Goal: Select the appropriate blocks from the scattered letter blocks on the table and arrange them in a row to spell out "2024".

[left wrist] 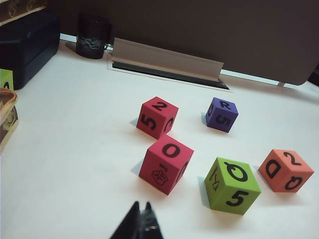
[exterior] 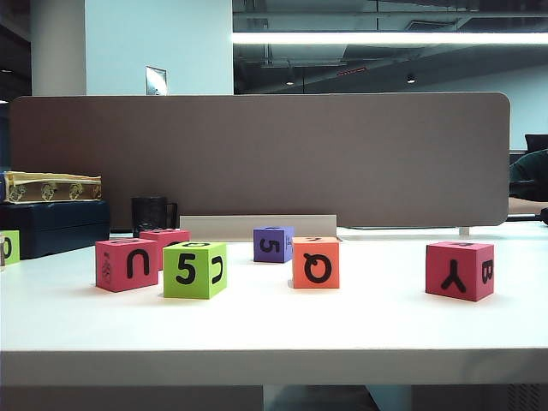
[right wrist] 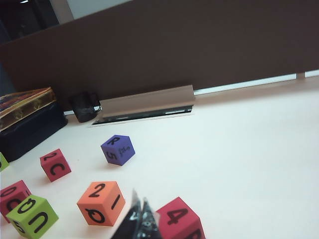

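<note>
Seven letter blocks stand on the white table [exterior: 274, 330]. From left to right six of them are a pink-red U block [exterior: 127, 265], a second pink-red block [exterior: 164, 237] behind it, a lime-green 5 block [exterior: 195, 270], a purple 5 block [exterior: 273, 244], an orange Q block [exterior: 316, 262] and, apart at the right, a pink-red Y/B block [exterior: 460, 270]. My left gripper [left wrist: 141, 203] is shut and empty above bare table, short of the pink-red block with 0 on top [left wrist: 166, 163]. My right gripper [right wrist: 139, 195] is shut and empty, between the orange block [right wrist: 101, 202] and the pink-red 4 block [right wrist: 180, 220]. Neither gripper shows in the exterior view.
A dark box [exterior: 53, 227] with a patterned tin [exterior: 51, 187] on it stands at the back left, next to a black mug [exterior: 152, 213]. A grey cable flap [exterior: 257, 227] and a brown partition [exterior: 257, 158] close the back. Another lime-green block [exterior: 8, 247] sits at the left edge.
</note>
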You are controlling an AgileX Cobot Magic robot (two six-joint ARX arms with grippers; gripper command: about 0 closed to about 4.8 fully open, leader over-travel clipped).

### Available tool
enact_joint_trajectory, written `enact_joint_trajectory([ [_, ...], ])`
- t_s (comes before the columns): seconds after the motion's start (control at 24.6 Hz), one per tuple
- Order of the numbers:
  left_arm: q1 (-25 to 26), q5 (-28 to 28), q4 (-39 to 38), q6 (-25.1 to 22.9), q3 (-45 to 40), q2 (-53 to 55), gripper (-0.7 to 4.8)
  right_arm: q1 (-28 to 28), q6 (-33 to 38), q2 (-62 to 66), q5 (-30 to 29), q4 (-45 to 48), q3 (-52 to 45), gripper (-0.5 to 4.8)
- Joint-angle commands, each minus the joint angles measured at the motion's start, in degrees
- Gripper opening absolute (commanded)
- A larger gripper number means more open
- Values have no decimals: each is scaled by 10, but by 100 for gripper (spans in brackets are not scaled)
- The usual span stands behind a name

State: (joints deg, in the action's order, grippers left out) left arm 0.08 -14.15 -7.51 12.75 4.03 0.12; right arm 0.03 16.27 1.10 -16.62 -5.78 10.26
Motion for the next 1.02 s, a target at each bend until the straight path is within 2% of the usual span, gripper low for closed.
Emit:
enact_joint_trajectory([
  [0.04, -1, -3, 7, 1, 3, 0, -6, 1, 2, 15, 0, -16, 17, -4],
  [0.65, -1, -16, 7, 1, 3, 0, -6, 1, -3, 137, -6, -32, 113, -4],
  [0.89, -1, -15, 7, 1, 3, 0, -6, 10, -23, 190, -16, -52, 163, -4],
  [1.02, -1, -15, 7, 1, 3, 0, -6, 31, -50, 238, -20, -82, 211, -4],
])
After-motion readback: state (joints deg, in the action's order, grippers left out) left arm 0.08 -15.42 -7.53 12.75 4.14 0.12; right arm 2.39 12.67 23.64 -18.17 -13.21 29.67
